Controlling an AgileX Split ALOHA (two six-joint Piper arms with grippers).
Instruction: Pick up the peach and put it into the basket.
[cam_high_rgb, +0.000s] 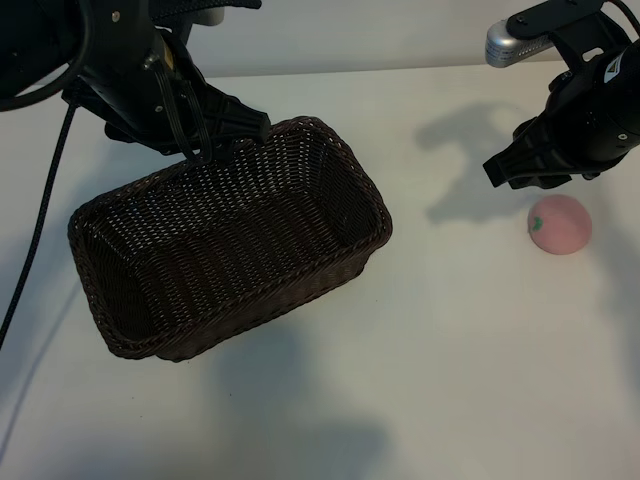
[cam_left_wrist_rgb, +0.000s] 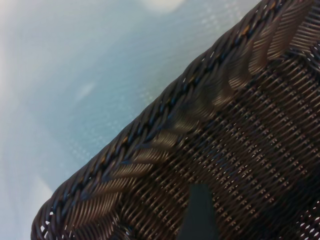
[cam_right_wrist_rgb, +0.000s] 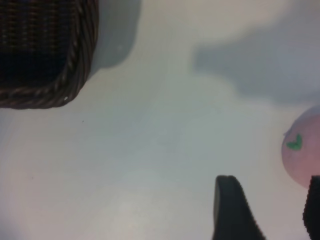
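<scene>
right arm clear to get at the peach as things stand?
Probably yes. The right gripper hangs open just above and beside the peach, which sits alone on bare table. The basket is well off to the side, with the left gripper at its rim.

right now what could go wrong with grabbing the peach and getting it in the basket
1. The right end effector hangs open above and beside the peach, not centred on it; in the right wrist view the peach sits off toward one finger, so closing there may nudge the round fruit and roll it away.
2. The left end effector sits at the basket far rim; it could shift the basket during the drop.
</scene>
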